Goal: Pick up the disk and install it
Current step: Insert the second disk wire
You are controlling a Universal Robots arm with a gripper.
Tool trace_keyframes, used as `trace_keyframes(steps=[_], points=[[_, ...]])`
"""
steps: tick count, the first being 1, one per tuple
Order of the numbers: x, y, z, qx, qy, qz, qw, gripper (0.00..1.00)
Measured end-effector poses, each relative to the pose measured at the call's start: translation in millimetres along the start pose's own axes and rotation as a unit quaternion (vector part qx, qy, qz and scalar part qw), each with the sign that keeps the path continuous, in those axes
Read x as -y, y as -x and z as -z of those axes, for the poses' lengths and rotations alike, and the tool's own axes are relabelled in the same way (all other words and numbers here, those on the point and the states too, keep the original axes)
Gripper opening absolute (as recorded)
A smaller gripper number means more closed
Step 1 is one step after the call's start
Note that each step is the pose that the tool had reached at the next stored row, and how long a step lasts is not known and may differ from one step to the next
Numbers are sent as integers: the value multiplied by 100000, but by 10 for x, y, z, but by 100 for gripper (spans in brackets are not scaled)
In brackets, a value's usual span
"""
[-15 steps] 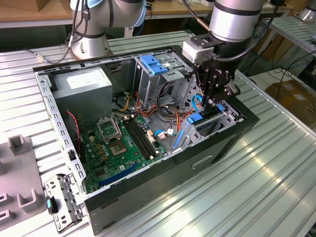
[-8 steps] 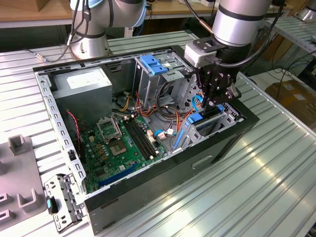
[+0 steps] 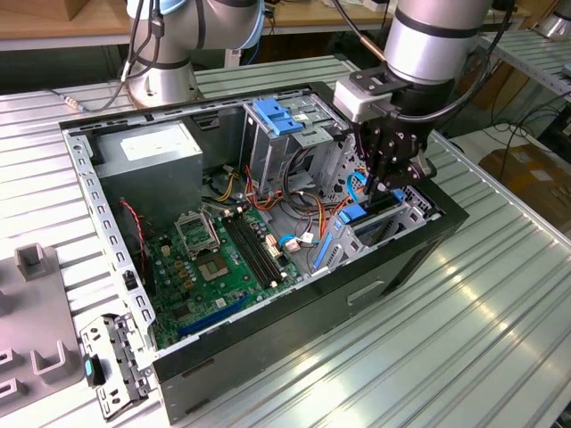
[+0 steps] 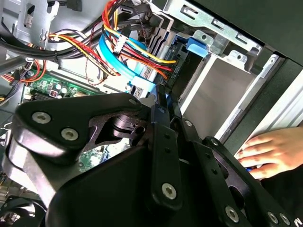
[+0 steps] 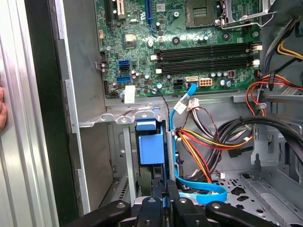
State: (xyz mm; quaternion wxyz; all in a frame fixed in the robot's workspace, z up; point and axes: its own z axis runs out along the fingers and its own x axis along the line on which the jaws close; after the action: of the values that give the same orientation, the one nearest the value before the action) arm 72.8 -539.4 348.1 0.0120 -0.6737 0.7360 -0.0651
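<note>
The disk (image 3: 357, 214) stands on edge in the drive bay at the front corner of the open computer case (image 3: 294, 294). Mostly its bright blue bracket shows, in both wrist views (image 5: 150, 144) (image 4: 196, 46). My gripper (image 3: 393, 178) hangs just above the bay, slightly toward the cable side of the disk. In the second wrist view its two thin fingers (image 4: 163, 101) lie almost together, most likely with something thin between them. The tips (image 5: 166, 196) point down next to the blue bracket; whether they touch it I cannot tell.
A person's hand (image 4: 270, 149) rests on the table beside the case. Red, yellow and blue cables (image 5: 203, 142) run close to the fingers. Inside lie the motherboard (image 3: 219, 259), power supply (image 3: 147, 156) and an upper drive cage with a blue latch (image 3: 278, 116). A metal bracket (image 3: 111, 361) lies on the table.
</note>
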Motion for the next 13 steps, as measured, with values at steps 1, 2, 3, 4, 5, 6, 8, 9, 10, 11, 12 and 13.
trace_keyframes(steps=[1,2,3,4,5,6,8,9,10,11,12,13], points=[[1,-7,0,186,16,-20,100000,16],[1,-10,-1,258,21,-27,100000,16],[2,-22,-2,393,36,-41,99999,16],[3,-35,-3,671,63,-69,99998,16],[5,-51,-4,1079,100,-112,99994,16],[5,-59,-5,1320,121,-141,99991,16],[6,-70,-6,1881,172,-199,99982,16],[6,-75,-6,2073,192,-221,99978,16],[6,-78,-6,2199,205,-235,99975,16],[7,-80,-6,2264,209,-241,99974,16],[7,-85,-7,2290,213,-242,99973,16],[7,-88,-7,2296,214,-245,99973,16]])
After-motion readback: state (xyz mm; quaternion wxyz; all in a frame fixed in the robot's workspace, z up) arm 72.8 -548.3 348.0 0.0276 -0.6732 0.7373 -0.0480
